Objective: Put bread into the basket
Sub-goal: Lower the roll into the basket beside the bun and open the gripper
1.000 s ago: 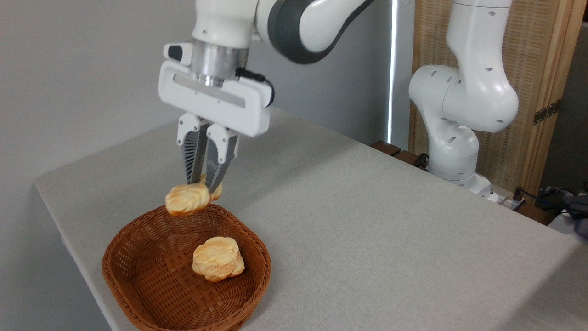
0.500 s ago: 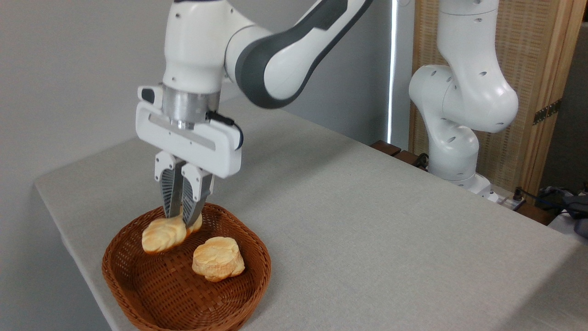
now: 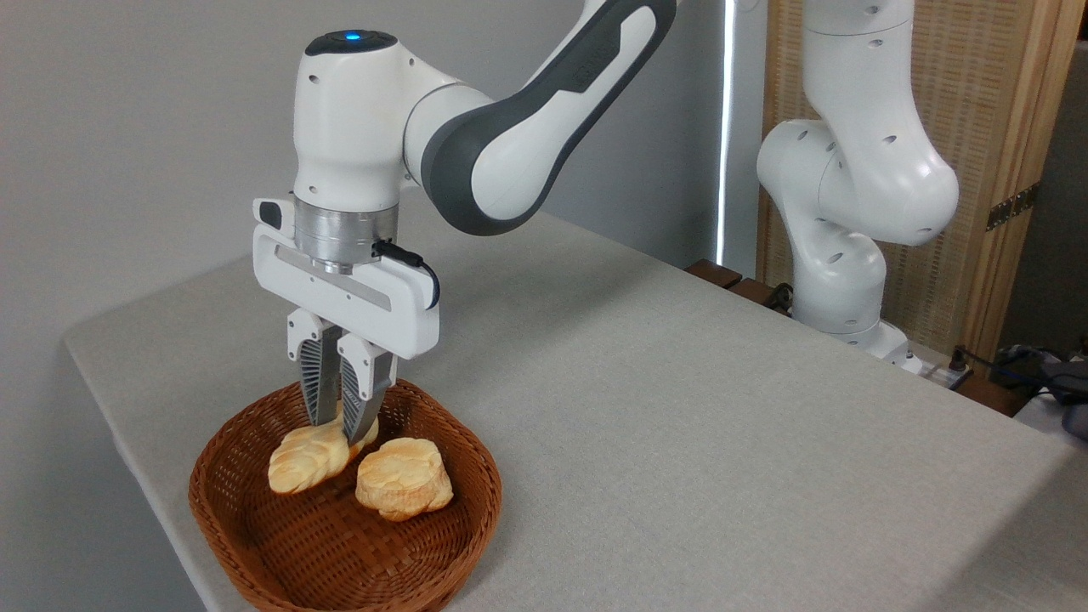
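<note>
The braided golden bread (image 3: 308,457) hangs low inside the reddish-brown wicker basket (image 3: 255,544), tilted with its left end down, near the basket's back left. My gripper (image 3: 338,432) points down at a slight tilt and is starting to open on the loaf's right part, fingers (image 3: 321,391) close together. Whether the loaf touches the basket floor I cannot tell.
A short, chunky golden bun (image 3: 403,478) lies in the basket just right of the loaf. The basket stands near the front left corner of the grey table (image 3: 680,442). The arm's white base (image 3: 837,255) stands at the back right, before a wooden screen.
The gripper has come down and leftward with the loaf, from above the basket's far rim into the basket. It is starting to open on the loaf.
</note>
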Robot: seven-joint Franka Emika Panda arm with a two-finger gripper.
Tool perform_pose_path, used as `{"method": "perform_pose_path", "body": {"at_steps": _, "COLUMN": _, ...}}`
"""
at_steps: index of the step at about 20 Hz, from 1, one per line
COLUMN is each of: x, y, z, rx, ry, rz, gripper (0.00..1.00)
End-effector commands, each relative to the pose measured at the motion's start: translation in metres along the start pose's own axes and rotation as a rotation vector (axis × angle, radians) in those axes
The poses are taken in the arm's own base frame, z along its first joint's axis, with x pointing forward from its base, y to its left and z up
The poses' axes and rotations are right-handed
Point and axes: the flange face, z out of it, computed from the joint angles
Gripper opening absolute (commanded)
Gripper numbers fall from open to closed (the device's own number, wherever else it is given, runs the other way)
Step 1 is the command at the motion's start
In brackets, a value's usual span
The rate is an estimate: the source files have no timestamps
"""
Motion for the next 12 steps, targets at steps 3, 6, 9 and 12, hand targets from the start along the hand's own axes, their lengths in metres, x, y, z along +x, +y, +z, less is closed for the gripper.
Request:
{"method": "perform_pose_path", "body": {"at_steps": 3, "x": 0.01, "y": -0.003, "z": -0.01, "rx": 0.002, "ry": 0.037, "rz": -0.004, "gripper": 1.0}}
{"method": "perform_pose_path", "body": {"at_steps": 6, "x": 0.01, "y": -0.006, "z": -0.012, "rx": 0.003, "ry": 0.038, "rz": -0.012, "gripper": 1.0}}
{"method": "perform_pose_path", "body": {"at_steps": 9, "x": 0.02, "y": -0.012, "z": -0.033, "rx": 0.017, "ry": 0.072, "rz": -0.018, "gripper": 1.0}}
{"method": "perform_pose_path", "body": {"at_steps": 12, "x": 0.021, "y": -0.015, "z": -0.054, "rx": 0.022, "ry": 0.07, "rz": -0.018, "gripper": 1.0}}
